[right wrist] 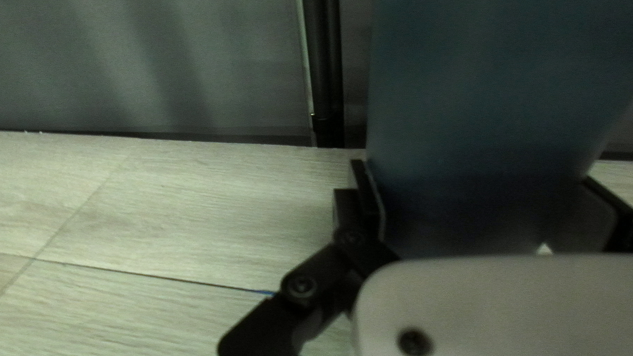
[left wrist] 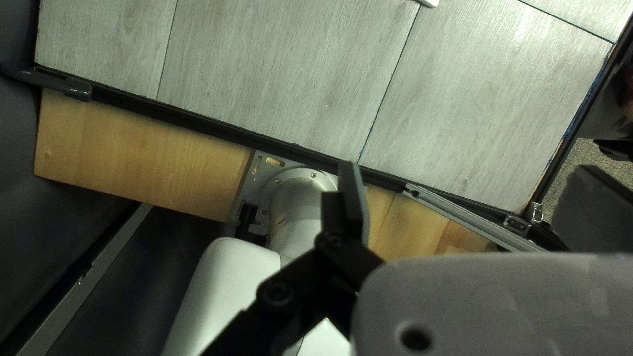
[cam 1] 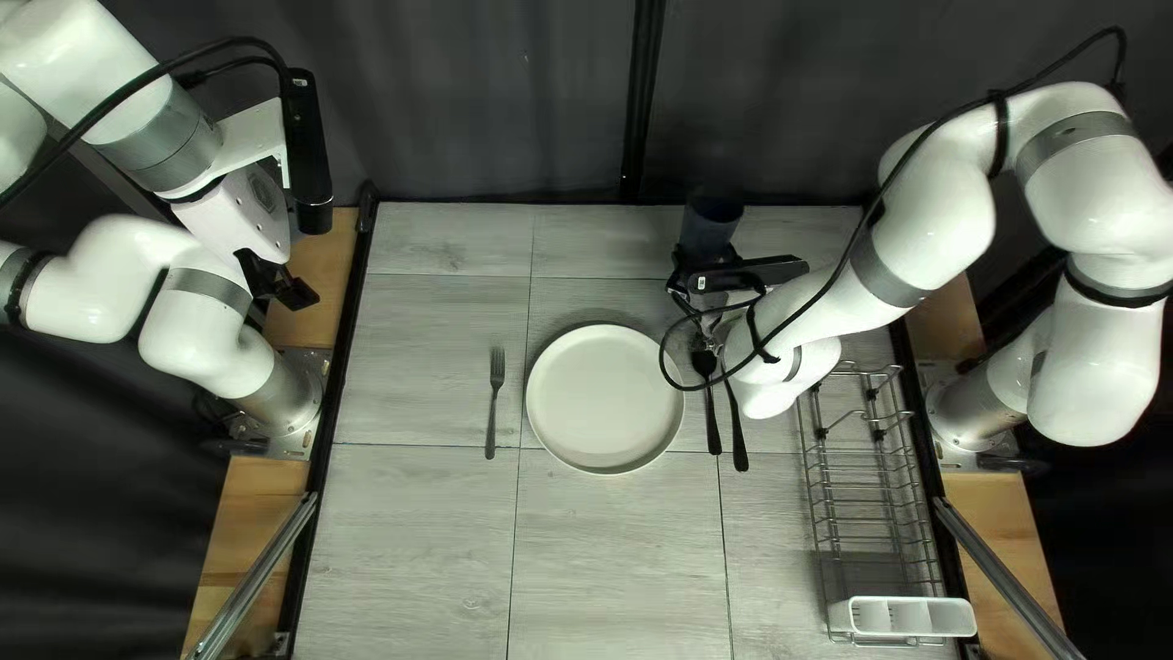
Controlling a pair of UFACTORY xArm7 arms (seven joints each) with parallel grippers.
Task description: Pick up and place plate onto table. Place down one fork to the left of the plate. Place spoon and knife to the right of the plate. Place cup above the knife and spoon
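My right gripper [cam 1: 709, 263] is near the table's back edge, around the dark blue cup [cam 1: 711, 223]. In the right wrist view, my gripper [right wrist: 484, 211] has a finger against each side of the cup [right wrist: 488, 118]; whether its base touches the table is hidden. The white plate [cam 1: 605, 399] lies mid-table, with the fork [cam 1: 494, 403] at its left. Right of it lie the black spoon [cam 1: 705, 364] and another black utensil [cam 1: 738, 428], its upper end hidden by my right arm. My left gripper [cam 1: 297, 291] hangs beyond the table's left edge; in its wrist view, my gripper [left wrist: 471, 211] is open and empty.
A wire dish rack [cam 1: 862, 489] stands along the table's right side, with a white holder [cam 1: 902, 617] at its near end. My right arm and its looping cable hang above the utensils. The dark curtain [cam 1: 489, 98] is behind the cup.
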